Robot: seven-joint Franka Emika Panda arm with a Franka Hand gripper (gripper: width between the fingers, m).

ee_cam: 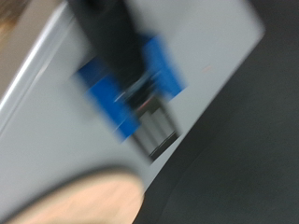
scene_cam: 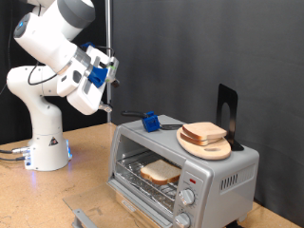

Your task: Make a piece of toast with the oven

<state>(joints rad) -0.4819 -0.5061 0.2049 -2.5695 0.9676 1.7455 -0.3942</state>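
Observation:
The oven (scene_cam: 204, 176) stands at the exterior view's lower right with its glass door (scene_cam: 95, 214) folded down open. A piece of toast (scene_cam: 160, 171), pale with a brown crust, lies flat on the wire rack inside. My gripper (scene_cam: 111, 76) hangs in the air above and to the exterior view's left of the oven, with nothing visible between its fingers. It points towards the oven's top. The wrist view is motion-blurred and shows the oven's grey top (ee_cam: 47, 149), but not the fingers.
On the oven's top sits a round wooden plate (scene_cam: 211, 149) (ee_cam: 89, 201) with two stacked bread slices (scene_cam: 203, 132). A small blue tool with a black handle (scene_cam: 149, 121) (ee_cam: 126, 89) also lies there. A black stand (scene_cam: 226, 106) rises behind the plate.

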